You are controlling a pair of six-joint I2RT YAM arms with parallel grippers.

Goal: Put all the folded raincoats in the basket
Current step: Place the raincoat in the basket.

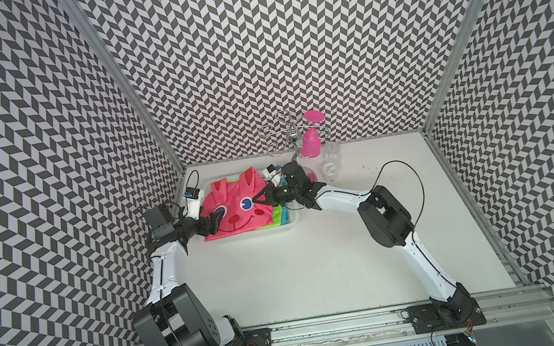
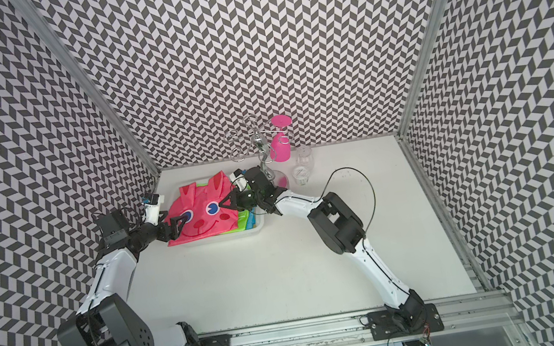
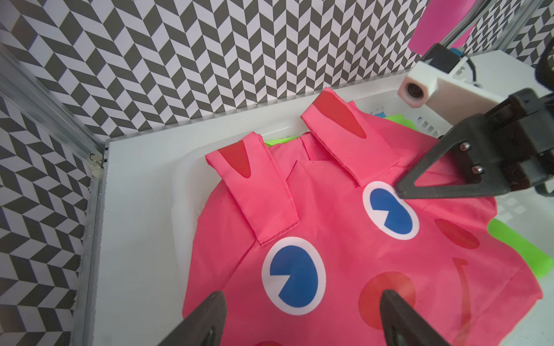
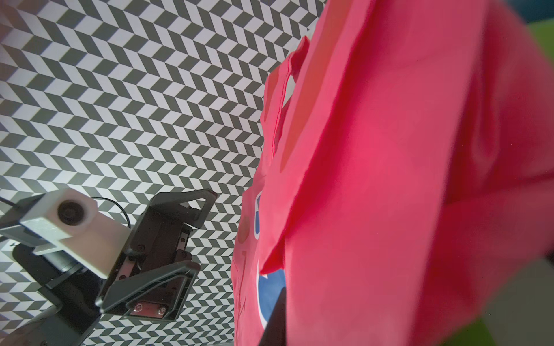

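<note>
Top views both show my left gripper [image 1: 215, 221], jaws wide and empty, over the raincoat [image 1: 236, 208], which lies in the basket [image 1: 290, 224], far left on the tabletop [image 1: 319, 268]. Right gripper [image 1: 255, 199]: jaws almost together, and I cannot tell if they hold cloth. Light, limp, slippery: I'd pinch a folded edge.

Shows a pink raincoat [image 1: 236, 206] with a cartoon face draped over the white basket [image 1: 292, 220], with green and blue layers [image 1: 279, 216] peeking out underneath. Finds the left gripper [image 1: 215, 223], jaws wide, at its left edge, and the right gripper [image 1: 256, 201], jaws nearly together, tips on the cloth.
</note>
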